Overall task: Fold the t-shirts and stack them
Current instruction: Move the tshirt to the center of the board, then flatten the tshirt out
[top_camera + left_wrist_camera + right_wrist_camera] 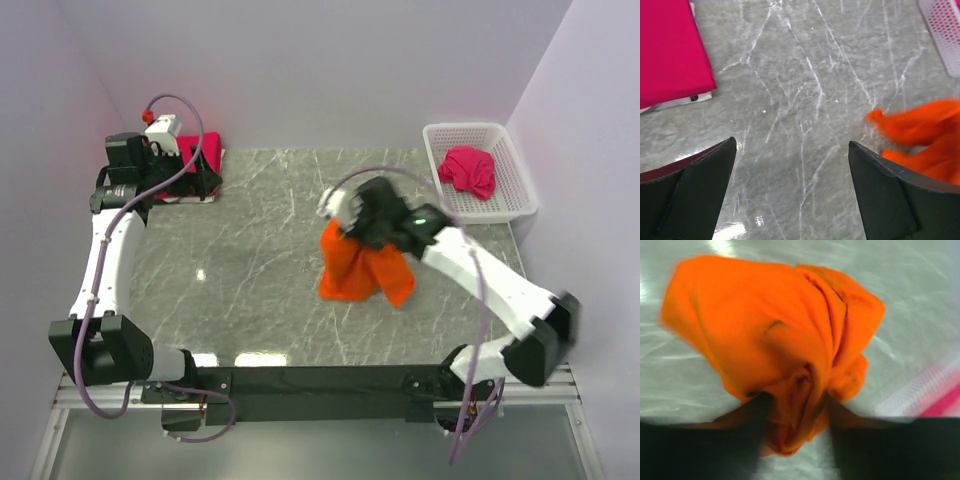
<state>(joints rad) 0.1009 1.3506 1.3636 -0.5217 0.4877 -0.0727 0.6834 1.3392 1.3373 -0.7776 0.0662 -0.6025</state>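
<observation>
My right gripper [352,222] is partly open around the bright orange t-shirt [362,268] and holds it bunched above the middle-right of the table, the cloth hanging down from the fingers [795,405]. The shirt also shows at the right in the left wrist view [925,137]. A folded crimson-pink t-shirt [197,165] lies flat at the far left of the table [667,50]. Another crimson-pink t-shirt [470,170] lies crumpled in the white basket. My left gripper [792,150] is open and empty, beside the folded shirt.
The white lattice basket [520,190] stands at the far right corner; its edge shows in the left wrist view [945,30]. The grey marble table [250,270] is bounded by walls at the back and sides.
</observation>
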